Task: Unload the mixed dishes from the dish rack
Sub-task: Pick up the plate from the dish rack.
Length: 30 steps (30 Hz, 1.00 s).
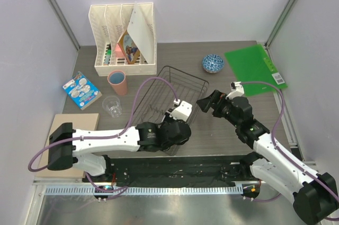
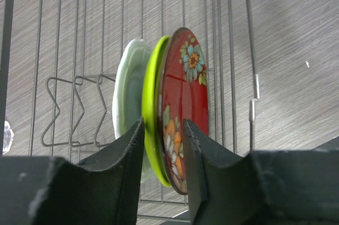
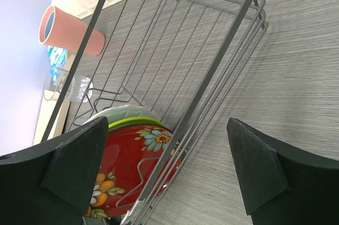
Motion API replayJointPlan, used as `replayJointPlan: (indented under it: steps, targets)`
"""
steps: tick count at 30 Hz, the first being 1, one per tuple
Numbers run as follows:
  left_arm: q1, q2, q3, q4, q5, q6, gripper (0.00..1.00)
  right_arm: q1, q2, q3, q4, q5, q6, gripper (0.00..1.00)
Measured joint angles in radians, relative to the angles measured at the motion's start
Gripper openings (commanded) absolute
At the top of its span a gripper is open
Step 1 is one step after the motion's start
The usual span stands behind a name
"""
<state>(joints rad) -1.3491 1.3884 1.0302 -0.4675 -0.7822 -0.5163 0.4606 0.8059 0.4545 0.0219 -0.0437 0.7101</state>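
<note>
The black wire dish rack [image 1: 183, 72] lies mid-table. In the left wrist view a white plate [image 2: 126, 90], a green-rimmed plate [image 2: 152, 98] and a red patterned plate [image 2: 192, 90] stand on edge in it. My left gripper [image 2: 164, 125] reaches into the rack [image 1: 177, 118], its jaws closed around the lower edges of the green-rimmed and red plates. My right gripper [image 3: 167, 129] is wide open and empty beside the rack's right side [image 1: 205, 102]. The pink cup [image 1: 117, 82] and glass tumbler [image 1: 112, 106] stand left of the rack. The blue bowl [image 1: 213, 63] sits at the back right.
A white slotted file organiser [image 1: 124, 37] stands at the back left. A green folder [image 1: 254, 69] lies at the back right. A blue packet [image 1: 81, 90] and a wooden board [image 1: 71, 140] lie at the left edge.
</note>
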Motion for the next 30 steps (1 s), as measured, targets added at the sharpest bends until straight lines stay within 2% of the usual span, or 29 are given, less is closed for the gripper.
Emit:
replayJointPlan:
  steps: [4,30]
  targets:
    - [-0.022,0.0,0.0,0.0,-0.022,-0.002,0.42,0.0,0.0,-0.008,0.0,0.0,0.0,1.0]
    - [-0.082,0.026,0.0,-0.001,-0.084,-0.029,0.42,0.0,-0.001,-0.017,0.0,0.0,0.0,0.99]
